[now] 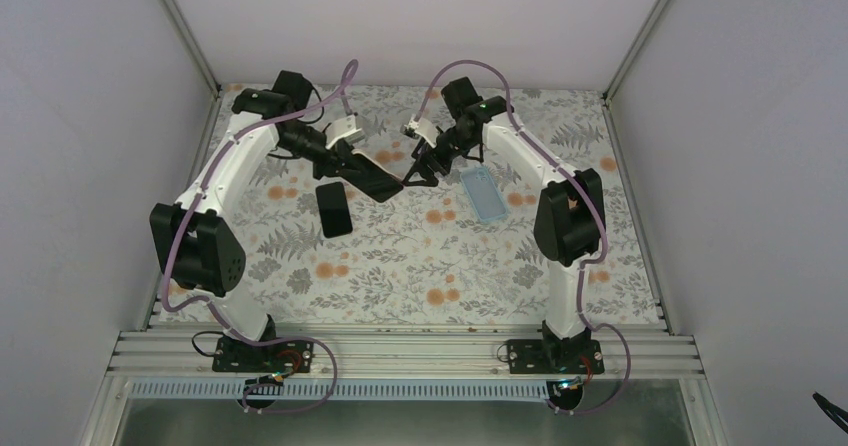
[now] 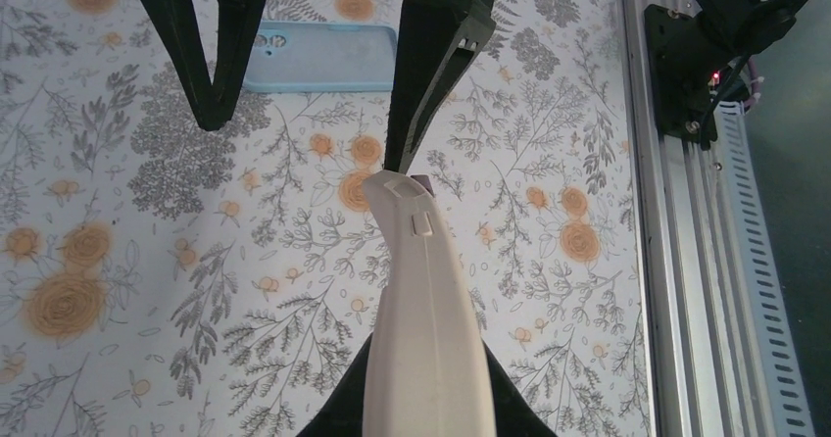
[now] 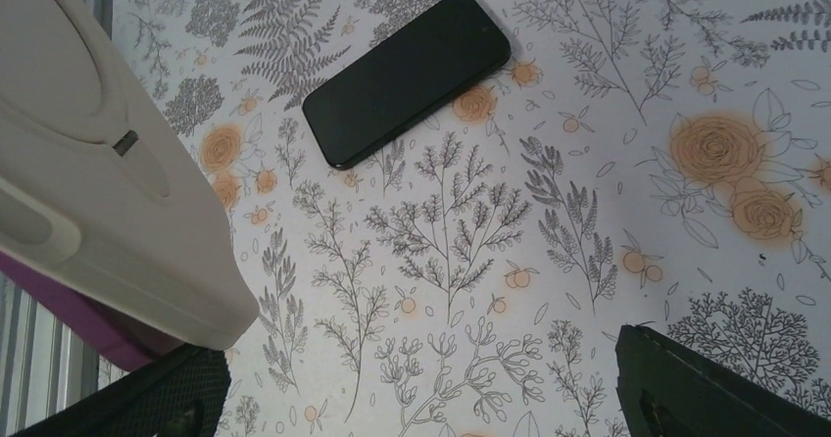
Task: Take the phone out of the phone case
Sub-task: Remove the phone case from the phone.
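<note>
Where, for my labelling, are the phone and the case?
phone (image 3: 407,77): top external view, middle of its dark face in the left gripper.
case (image 2: 318,57): left wrist view, middle of its pale surface.

Right end effector (image 1: 423,176) wide open, aloft

We find the phone (image 1: 334,209) held in the air by the left gripper, and the phone case (image 1: 485,192) also there, around the phone.
</note>
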Robot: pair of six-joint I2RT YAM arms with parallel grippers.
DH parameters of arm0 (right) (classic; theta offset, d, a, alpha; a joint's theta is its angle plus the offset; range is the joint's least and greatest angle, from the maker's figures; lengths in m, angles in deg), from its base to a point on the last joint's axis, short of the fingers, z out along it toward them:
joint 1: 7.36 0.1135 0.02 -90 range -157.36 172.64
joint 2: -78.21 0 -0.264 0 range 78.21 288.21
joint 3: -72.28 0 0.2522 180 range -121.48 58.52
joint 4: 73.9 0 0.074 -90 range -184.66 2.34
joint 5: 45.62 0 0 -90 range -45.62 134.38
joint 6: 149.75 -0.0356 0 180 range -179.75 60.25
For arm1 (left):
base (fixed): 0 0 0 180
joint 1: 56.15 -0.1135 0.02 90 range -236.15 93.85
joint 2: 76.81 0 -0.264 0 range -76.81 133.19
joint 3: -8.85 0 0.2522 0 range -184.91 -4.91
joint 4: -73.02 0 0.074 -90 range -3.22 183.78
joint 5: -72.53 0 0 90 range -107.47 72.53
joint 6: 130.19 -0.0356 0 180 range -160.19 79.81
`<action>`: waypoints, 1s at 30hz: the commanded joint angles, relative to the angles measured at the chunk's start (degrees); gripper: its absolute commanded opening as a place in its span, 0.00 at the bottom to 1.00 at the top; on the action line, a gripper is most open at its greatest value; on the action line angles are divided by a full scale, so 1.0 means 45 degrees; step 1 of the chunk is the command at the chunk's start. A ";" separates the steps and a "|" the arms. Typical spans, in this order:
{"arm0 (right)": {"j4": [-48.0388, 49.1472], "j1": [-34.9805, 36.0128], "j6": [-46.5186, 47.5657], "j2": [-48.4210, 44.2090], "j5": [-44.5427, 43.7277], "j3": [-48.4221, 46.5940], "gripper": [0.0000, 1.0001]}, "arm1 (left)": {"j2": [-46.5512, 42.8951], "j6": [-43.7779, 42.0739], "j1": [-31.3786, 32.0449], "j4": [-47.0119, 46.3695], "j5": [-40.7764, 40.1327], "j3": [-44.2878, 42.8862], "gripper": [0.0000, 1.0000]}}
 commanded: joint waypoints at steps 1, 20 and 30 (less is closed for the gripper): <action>0.2470 0.0202 -0.0956 0.0234 -0.0493 -0.0671 0.96 | -0.0240 -0.0461 0.0415 0.1055 0.3319 -0.0598 0.02; 0.1986 0.0687 -0.0470 -0.0147 0.3478 -0.0339 1.00 | 0.0842 -0.0881 -0.0074 0.1036 0.5208 -0.1885 0.02; -0.1656 0.2118 0.1870 0.0637 0.5656 -0.2257 1.00 | 0.1591 -0.0773 -0.0065 0.1020 0.4208 -0.2863 0.02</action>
